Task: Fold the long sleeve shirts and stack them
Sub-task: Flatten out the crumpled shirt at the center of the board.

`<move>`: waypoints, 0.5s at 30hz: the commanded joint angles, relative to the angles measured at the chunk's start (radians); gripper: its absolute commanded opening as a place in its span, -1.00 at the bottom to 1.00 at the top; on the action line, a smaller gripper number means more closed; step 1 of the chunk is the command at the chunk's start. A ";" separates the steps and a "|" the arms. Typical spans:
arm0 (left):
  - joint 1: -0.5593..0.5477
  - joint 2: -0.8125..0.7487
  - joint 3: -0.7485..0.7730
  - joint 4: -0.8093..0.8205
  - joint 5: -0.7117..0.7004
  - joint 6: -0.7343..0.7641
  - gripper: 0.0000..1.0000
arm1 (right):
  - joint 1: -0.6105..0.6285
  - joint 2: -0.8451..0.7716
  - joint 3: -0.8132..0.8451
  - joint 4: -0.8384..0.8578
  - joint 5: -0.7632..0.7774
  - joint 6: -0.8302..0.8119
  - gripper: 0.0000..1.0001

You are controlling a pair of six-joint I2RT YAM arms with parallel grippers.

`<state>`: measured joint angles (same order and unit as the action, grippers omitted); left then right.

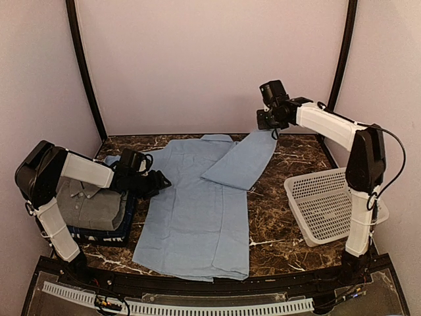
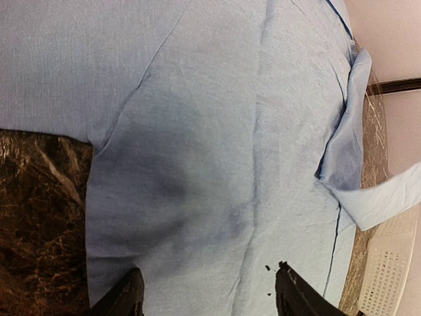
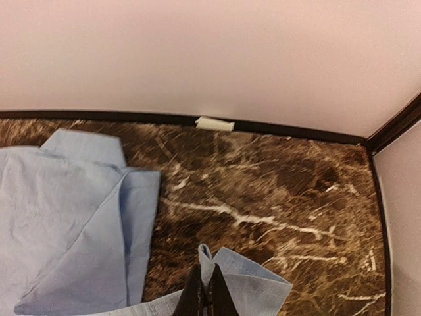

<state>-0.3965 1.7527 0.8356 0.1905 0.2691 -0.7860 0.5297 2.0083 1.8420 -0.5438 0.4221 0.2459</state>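
The right gripper point(image 3: 205, 297) has its fingers pressed together on the cuff point(image 3: 253, 284) of the light blue shirt point(image 1: 197, 210). It pinches only a narrow edge of cloth, and the cuff curls up on either side of the fingers. The gripper is raised above the shirt's far right corner. From there the sleeve point(image 1: 242, 158) runs down and inward across the shirt's right shoulder. That is a sensible grip for carrying the sleeve over the body, because the cuff is the end that steers the rest.

The left gripper point(image 2: 209, 283) is spread wide with nothing between its fingers. It hangs low over the shirt's left edge, probably ready to pin the cloth or take the other sleeve. The wrist view is too close to tell whether the fingertips touch the fabric.

The light blue shirt lies flat on the marble table point(image 1: 279, 217), collar toward the back wall, with its body not yet folded. To its left, just beside the left gripper, a folded grey shirt point(image 1: 89, 203) sits on top of a dark navy shirt point(image 1: 99, 233). That is the stack this shirt should join. To the shirt's right, apart from it, stands the white lattice basket point(image 1: 322, 205).

The fold looks to be at an early stage.
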 commanded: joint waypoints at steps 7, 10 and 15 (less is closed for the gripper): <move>0.004 -0.001 -0.015 -0.104 -0.018 0.011 0.34 | -0.247 -0.016 0.230 0.102 0.044 -0.071 -1.00; 0.004 -0.001 -0.010 -0.115 -0.021 0.015 0.34 | -0.308 -0.014 0.268 0.107 0.034 -0.061 -1.00; 0.004 0.000 -0.003 -0.134 -0.030 0.022 0.34 | -0.406 -0.023 0.305 0.121 -0.028 -0.015 -1.00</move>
<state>-0.3965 1.7527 0.8394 0.1814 0.2665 -0.7788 0.1814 2.0083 2.0975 -0.4736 0.4370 0.1982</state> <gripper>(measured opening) 0.671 0.007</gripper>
